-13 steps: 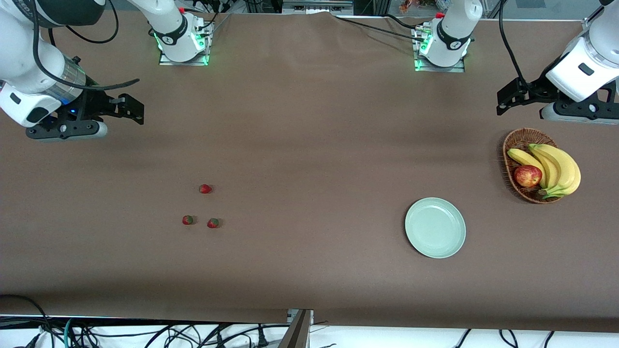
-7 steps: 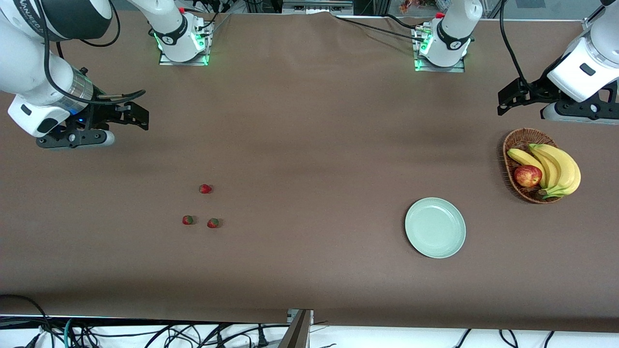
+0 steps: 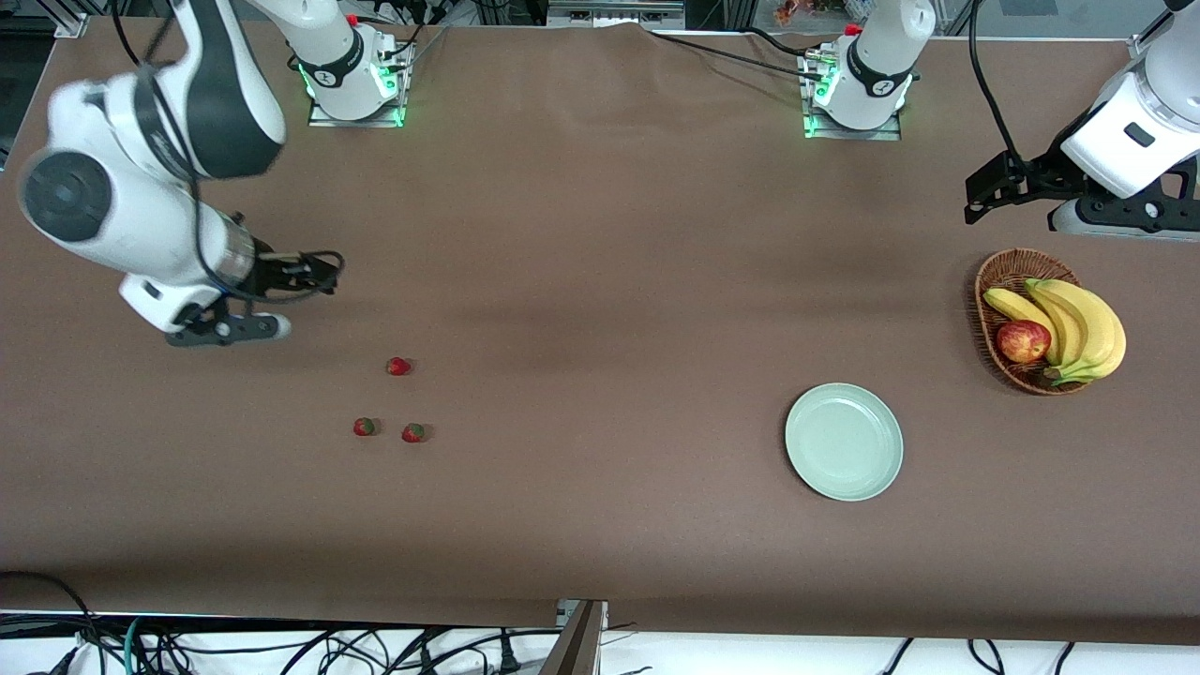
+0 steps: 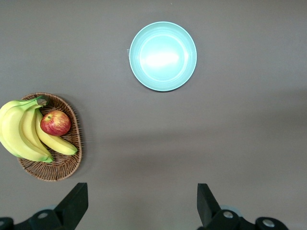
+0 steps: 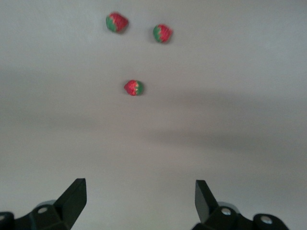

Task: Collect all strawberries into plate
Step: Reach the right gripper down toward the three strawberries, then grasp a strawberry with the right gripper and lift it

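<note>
Three strawberries lie loose on the brown table toward the right arm's end: one (image 3: 398, 366) and, nearer to the front camera, a pair (image 3: 364, 427) (image 3: 413, 432). The right wrist view shows them too: the single strawberry (image 5: 134, 87) and the pair (image 5: 117, 22) (image 5: 162, 33). My right gripper (image 3: 322, 273) (image 5: 139, 188) hangs open and empty over bare table just short of them. The mint-green plate (image 3: 844, 441) (image 4: 162, 56) sits empty toward the left arm's end. My left gripper (image 3: 977, 194) (image 4: 142, 190) waits open and empty over the table beside the basket.
A wicker basket (image 3: 1005, 268) (image 4: 62, 168) with bananas (image 3: 1087, 323) and a red apple (image 3: 1023, 340) stands at the left arm's end, farther from the front camera than the plate. Both arm bases (image 3: 352, 84) (image 3: 858, 89) stand along the table's edge farthest from the front camera.
My right arm has swung down and toward the strawberries, its gripper still open. The left arm has barely moved. Strawberries and plate lie as before.
</note>
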{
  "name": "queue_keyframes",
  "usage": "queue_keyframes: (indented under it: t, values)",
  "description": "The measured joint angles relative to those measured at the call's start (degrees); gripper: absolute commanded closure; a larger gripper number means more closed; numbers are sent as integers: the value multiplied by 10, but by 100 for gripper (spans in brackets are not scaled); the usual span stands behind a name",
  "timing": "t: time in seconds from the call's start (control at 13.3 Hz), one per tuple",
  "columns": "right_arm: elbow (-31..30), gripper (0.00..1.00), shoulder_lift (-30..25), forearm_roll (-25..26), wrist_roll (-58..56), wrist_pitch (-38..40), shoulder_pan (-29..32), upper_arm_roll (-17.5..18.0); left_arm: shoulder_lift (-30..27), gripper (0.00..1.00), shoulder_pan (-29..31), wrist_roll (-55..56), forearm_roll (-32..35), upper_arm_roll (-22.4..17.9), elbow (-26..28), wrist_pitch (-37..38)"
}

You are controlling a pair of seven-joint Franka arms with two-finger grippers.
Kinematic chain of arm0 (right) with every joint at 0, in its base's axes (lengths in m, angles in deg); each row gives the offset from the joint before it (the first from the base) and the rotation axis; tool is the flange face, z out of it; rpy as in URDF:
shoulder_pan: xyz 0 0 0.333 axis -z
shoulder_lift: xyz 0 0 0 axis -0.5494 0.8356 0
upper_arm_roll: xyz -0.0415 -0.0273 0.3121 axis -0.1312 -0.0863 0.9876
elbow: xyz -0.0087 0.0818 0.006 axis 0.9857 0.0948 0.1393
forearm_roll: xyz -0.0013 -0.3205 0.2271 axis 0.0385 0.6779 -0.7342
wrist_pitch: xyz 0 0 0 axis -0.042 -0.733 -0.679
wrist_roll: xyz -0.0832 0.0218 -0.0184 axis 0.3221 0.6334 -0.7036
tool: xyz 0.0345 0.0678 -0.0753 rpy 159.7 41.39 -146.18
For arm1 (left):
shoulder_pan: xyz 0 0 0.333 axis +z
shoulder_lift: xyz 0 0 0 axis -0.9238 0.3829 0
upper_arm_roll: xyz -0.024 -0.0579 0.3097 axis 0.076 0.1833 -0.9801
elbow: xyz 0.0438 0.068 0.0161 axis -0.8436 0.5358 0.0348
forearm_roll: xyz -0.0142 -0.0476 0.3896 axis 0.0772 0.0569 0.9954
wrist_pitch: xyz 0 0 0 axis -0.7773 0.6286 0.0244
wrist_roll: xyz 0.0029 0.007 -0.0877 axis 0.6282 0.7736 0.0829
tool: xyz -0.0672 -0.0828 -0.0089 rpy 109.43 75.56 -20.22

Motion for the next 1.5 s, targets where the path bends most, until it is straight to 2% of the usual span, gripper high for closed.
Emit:
queue_keyframes:
  t: [0.45,0.97,1.5]
  values:
    - [-15,0,63,-11,6,-119,-27,5,0,0,0,0,0,-1,-1,0]
    - [-10,0,142,18,6,-256,-22,-2,0,0,0,0,0,-4,-1,0]
    - [-15,5,201,18,6,-323,-24,-2,0,0,0,0,0,-4,-1,0]
